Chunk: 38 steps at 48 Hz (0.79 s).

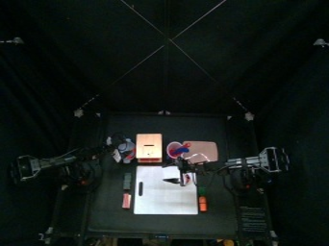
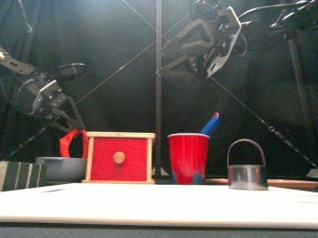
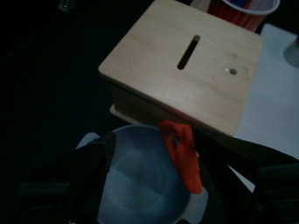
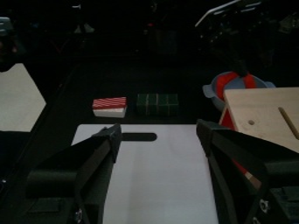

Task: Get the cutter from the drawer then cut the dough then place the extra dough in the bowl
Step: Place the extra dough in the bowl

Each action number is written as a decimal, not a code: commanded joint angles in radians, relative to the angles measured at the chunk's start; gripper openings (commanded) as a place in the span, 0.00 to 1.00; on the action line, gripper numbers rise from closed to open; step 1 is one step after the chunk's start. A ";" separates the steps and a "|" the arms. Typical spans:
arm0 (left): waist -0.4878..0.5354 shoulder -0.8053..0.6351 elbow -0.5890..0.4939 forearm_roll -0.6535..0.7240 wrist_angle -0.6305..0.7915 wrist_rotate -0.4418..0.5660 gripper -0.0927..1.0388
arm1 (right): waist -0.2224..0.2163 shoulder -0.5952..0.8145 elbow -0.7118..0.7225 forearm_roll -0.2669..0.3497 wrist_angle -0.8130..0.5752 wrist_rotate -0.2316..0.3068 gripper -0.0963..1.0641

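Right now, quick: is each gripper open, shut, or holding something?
Left gripper: open, empty, over the bowl.
Right gripper: open, empty, above the white board.

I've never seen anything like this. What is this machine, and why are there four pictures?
It is a robot: two black arms at a small table, each ending in a two-fingered hand. One picture looks down from above, one looks level from the table's front, and two come from wrist cameras. On the table are a wooden box, a red cup, a metal cutter, a blue-grey bowl and a white cutting board. The left hand is open and empty over the bowl. The right hand hangs open and empty above the board.
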 commanded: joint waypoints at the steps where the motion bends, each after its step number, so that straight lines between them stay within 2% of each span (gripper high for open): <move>1: 0.020 -0.003 0.003 -0.181 -0.012 0.005 0.97 | -0.006 -0.014 -0.009 0.008 -0.009 0.003 0.93; 7: 0.025 -0.003 0.020 -0.308 -0.020 0.014 0.97 | -0.008 -0.014 -0.009 0.008 -0.009 0.003 0.93; 29: 0.017 -0.008 0.006 -0.337 -0.067 0.003 0.97 | -0.011 -0.011 -0.008 0.025 -0.009 0.003 0.93; 38: -0.032 -0.028 -0.026 -0.362 -0.078 0.009 0.97 | -0.015 -0.008 -0.008 0.025 -0.008 0.003 0.93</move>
